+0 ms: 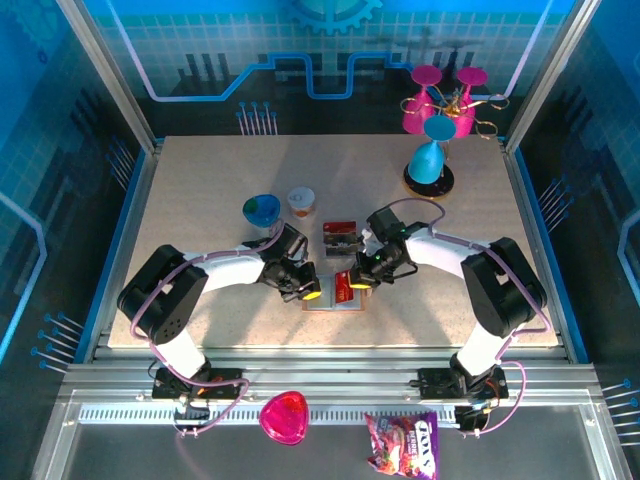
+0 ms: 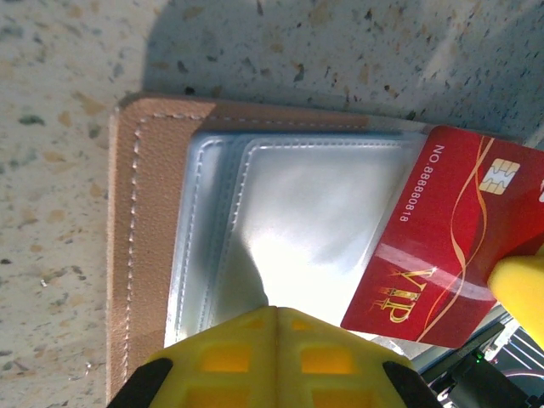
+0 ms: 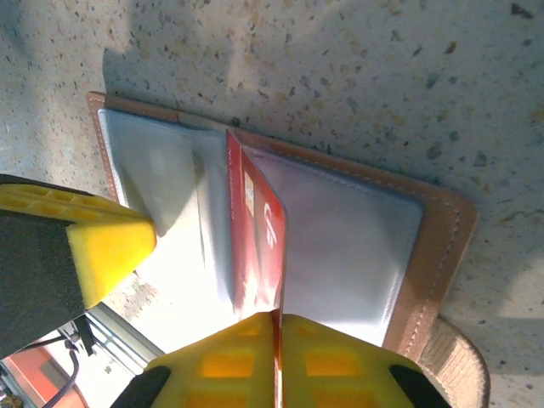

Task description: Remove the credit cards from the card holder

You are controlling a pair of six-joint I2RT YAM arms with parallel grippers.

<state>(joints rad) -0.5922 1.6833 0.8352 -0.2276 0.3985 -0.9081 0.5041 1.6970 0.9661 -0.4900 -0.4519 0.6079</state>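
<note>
Top external: card holder (image 1: 325,304) lies open and flat on the table (image 1: 200,200), near the front edge and between the two arms; left gripper (image 1: 308,292) sits over its left side, right gripper (image 1: 358,282) over its right; dark card (image 1: 340,238) with red bands lies flat on the table just behind the holder, apart from it; teal bowl (image 1: 262,210) and paper cup (image 1: 301,202) stand further back on the left, well clear of the holder; left wrist: left gripper clenched, yellow fingers pressed together with nothing between them, tips down on the holder's clear blue-grey sleeve, tan leather border showing to the left and top; red card (image 2: 442,246) with gold "VIP", a chip and a printed number sticks out of the sleeve to the right, its inner edge under the clear plastic, the rest free; one yellow finger of the right gripper touches the card's lower right part; right wrist: right gripper clamped on the red card's near edge, the card running straight up between the two fingers and seen almost edge-on, tilted up off the lining, its far end at the holder's centre fold; holder open both halves, one left gripper finger resting on the left half
</note>
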